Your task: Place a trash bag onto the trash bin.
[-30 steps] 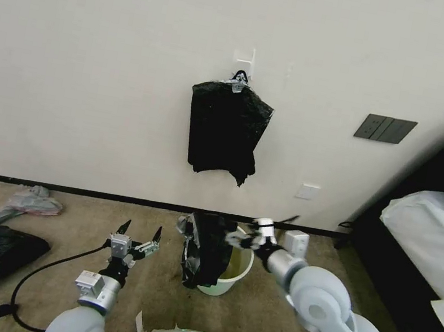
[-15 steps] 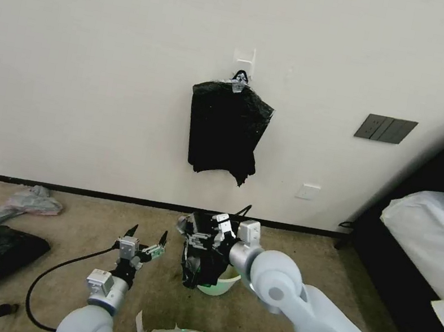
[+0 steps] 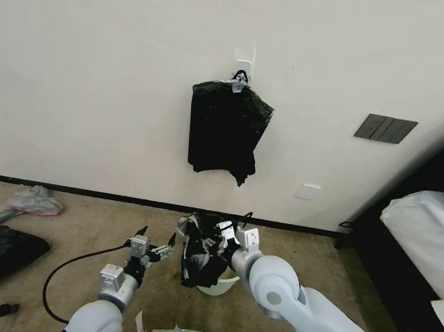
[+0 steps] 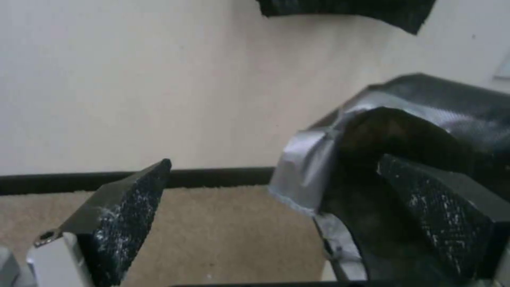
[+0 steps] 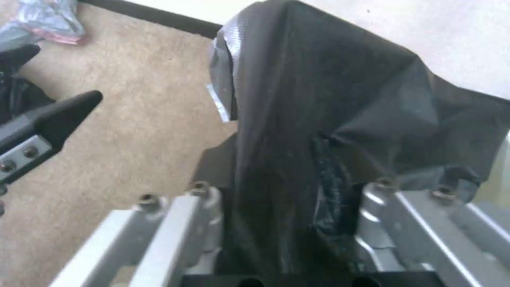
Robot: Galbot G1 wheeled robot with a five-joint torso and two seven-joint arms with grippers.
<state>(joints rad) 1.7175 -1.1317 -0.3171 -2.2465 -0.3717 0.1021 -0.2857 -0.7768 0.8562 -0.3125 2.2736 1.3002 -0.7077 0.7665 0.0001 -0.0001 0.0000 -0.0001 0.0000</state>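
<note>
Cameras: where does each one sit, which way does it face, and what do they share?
Head view: on the head, looking down at the carpet and wall; shows both arms, left gripper, right gripper at the trash bag draped over the trash bin.
Left wrist view: on the left wrist, facing the wall; open fingers beside the trash bag.
Right wrist view: on the right wrist; fingers pinching the trash bag.
Shared: the trash bag.

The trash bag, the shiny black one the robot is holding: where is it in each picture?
Head view: the trash bag is low in the middle, draped over the trash bin.
Left wrist view: it is behind one finger.
Right wrist view: it rises between the right hand fingers.
Shared landmark: the black baseboard.
</note>
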